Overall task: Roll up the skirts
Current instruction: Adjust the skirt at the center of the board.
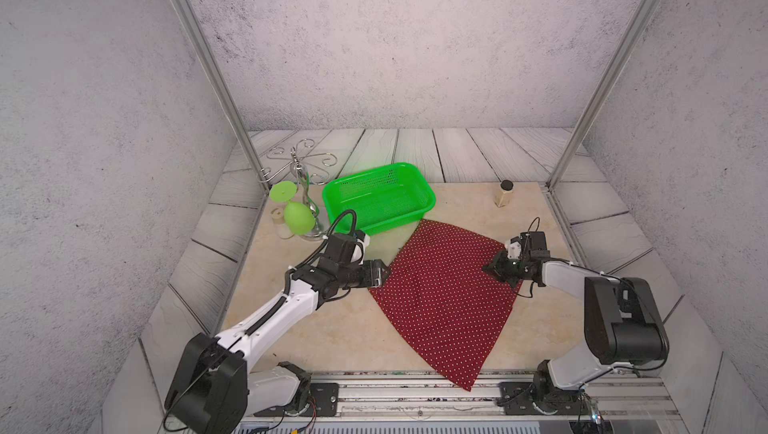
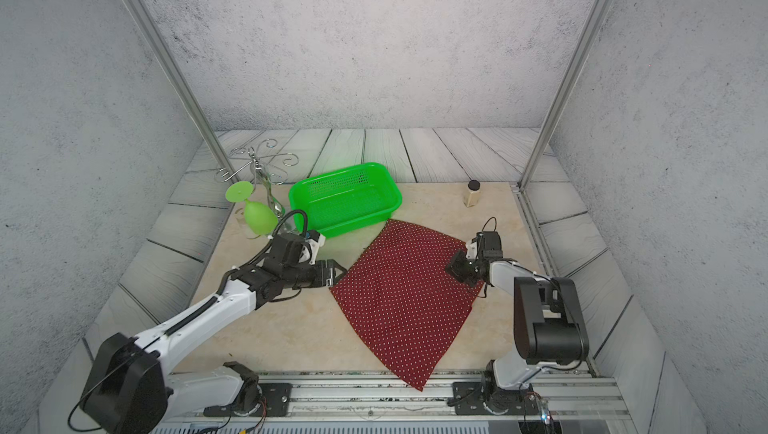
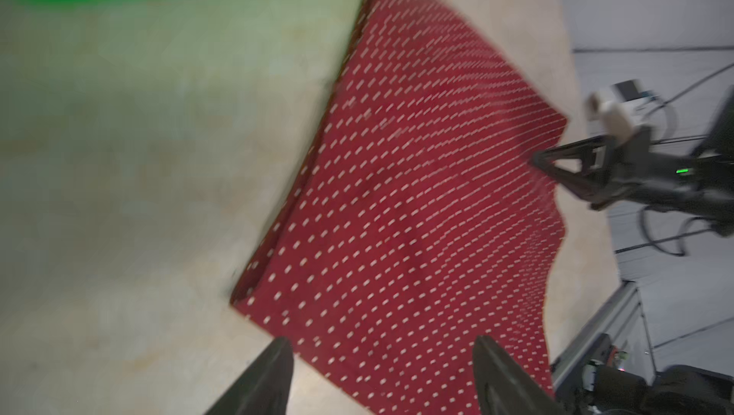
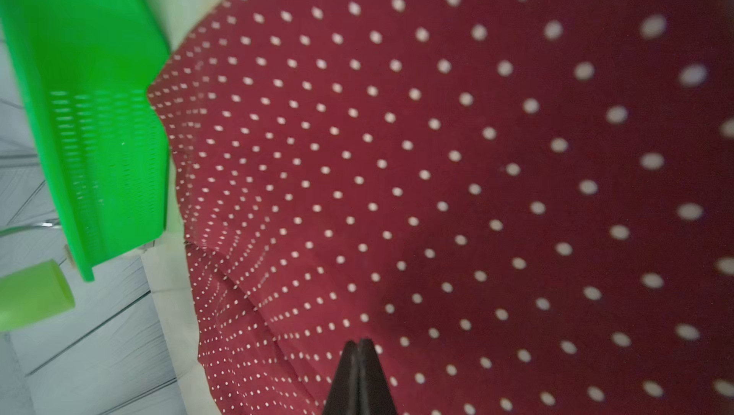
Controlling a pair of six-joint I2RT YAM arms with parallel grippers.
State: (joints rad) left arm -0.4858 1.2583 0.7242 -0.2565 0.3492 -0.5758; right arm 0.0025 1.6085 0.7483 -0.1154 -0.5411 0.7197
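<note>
Skirt: the dark red dotted skirt [image 1: 444, 299] lay flat and unrolled on the desk [image 1: 316, 328], reaching from the centre toward 6 o'clock.
Skirt corners: its 12 o'clock corner sat just beside the green basket [image 1: 386, 222], and its 6 o'clock tip hung over the front rail [image 1: 395, 386].
Why flat: a single smooth layer probably gave an even edge to start a roll from.
Left jaws: they stood apart, held above the skirt's 9 o'clock edge on the left arm [image 1: 282, 307], likely placed to straddle that edge and take it.
Right jaws: they were together, tips on or just above the cloth near its 3 o'clock edge, on the right arm [image 1: 561, 278]. I could not tell whether any fabric was pinched between them.
Why opposite sides: one arm at each edge would likely keep the cloth taut and the roll straight.
Stage: no turn of the roll had been made.
Risk: the overhanging tip might drag or skew the roll.
</note>
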